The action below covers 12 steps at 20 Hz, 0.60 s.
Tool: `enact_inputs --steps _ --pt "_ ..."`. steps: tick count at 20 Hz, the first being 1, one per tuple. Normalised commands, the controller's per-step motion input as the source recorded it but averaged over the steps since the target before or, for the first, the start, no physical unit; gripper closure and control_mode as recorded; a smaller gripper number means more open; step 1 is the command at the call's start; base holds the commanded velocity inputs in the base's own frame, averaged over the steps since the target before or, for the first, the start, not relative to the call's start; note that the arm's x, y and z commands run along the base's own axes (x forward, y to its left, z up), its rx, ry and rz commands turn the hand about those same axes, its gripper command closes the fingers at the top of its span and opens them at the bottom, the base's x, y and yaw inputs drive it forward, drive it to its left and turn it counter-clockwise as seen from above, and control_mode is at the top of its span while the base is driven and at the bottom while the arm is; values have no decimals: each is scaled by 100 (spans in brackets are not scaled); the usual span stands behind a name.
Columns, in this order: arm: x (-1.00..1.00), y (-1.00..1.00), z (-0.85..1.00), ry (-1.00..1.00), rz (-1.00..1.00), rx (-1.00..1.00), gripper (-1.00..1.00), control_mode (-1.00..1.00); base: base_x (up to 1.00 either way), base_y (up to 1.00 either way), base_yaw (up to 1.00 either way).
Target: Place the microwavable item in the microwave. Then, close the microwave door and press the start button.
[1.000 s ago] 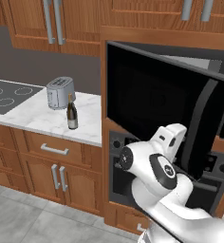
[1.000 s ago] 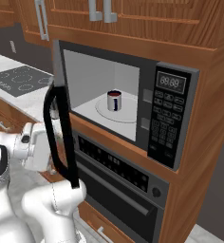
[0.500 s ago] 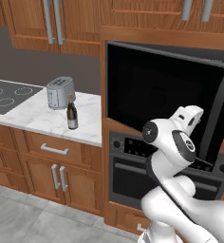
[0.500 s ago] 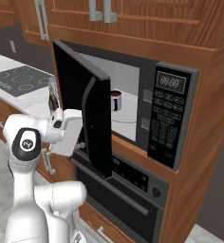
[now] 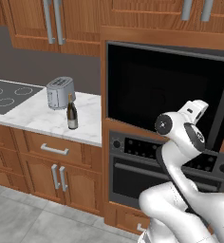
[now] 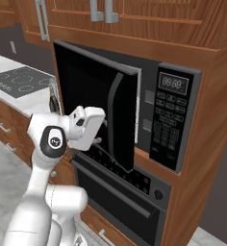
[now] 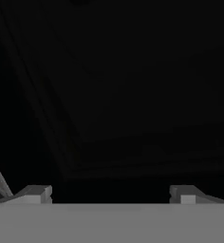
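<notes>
With its two finger tips spread wide and nothing between them, the gripper (image 7: pixel 111 192) faces the dark panel of the microwave door (image 6: pixel 94 103) at close range; actual contact cannot be told. Beyond it, that door stands nearly closed, a narrow gap left at the handle side beside the control strip of the microwave (image 6: pixel 175 122). Hidden behind the door, the mug cannot be made out.
</notes>
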Motion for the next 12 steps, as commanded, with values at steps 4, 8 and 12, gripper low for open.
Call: enact_inputs --steps 4,8,12 --pt "72 -6 0 0 4 7 -100 -100 0 0 0" --pt "79 -8 0 0 4 9 -100 -100 0 0 0" --pt "70 -6 0 0 4 7 -100 -100 0 0 0"
